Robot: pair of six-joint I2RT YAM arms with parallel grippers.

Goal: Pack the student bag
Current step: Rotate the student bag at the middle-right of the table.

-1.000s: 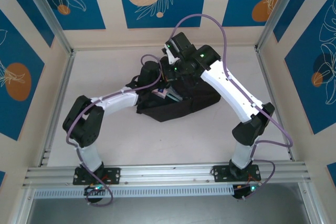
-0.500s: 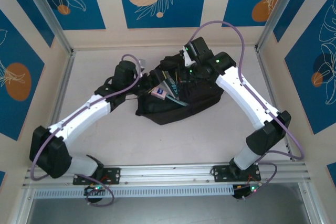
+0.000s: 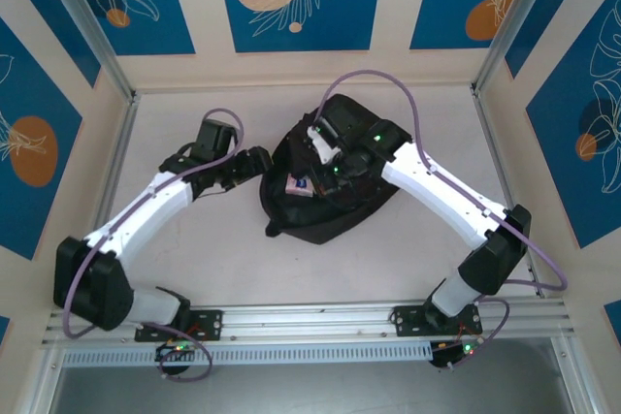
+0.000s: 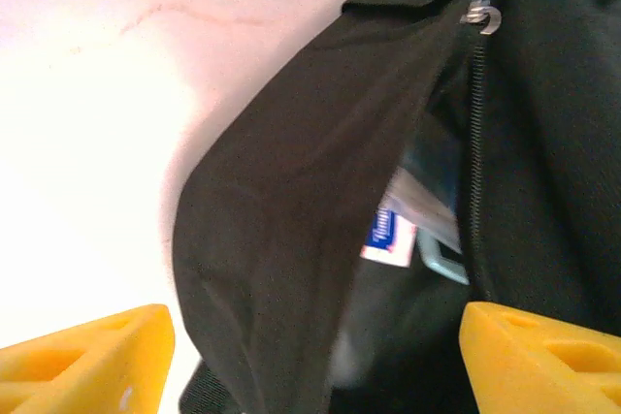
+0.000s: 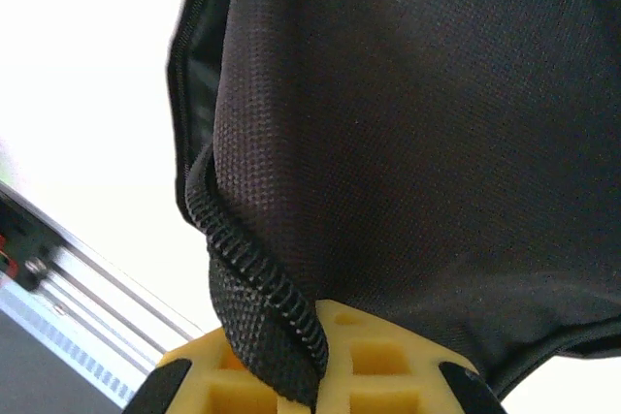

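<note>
blue-white label [image 4: 390, 236] in student bag [image 4: 281, 239], txt unreadable

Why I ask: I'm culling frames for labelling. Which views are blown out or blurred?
Left wrist: the table is blown out to pinkish white, and the student bag is readable but slightly soft. Right wrist: the table is again clipped to white, while the bag's weave and zipper are crisp. Top external: evenly lit and sharp.
</note>
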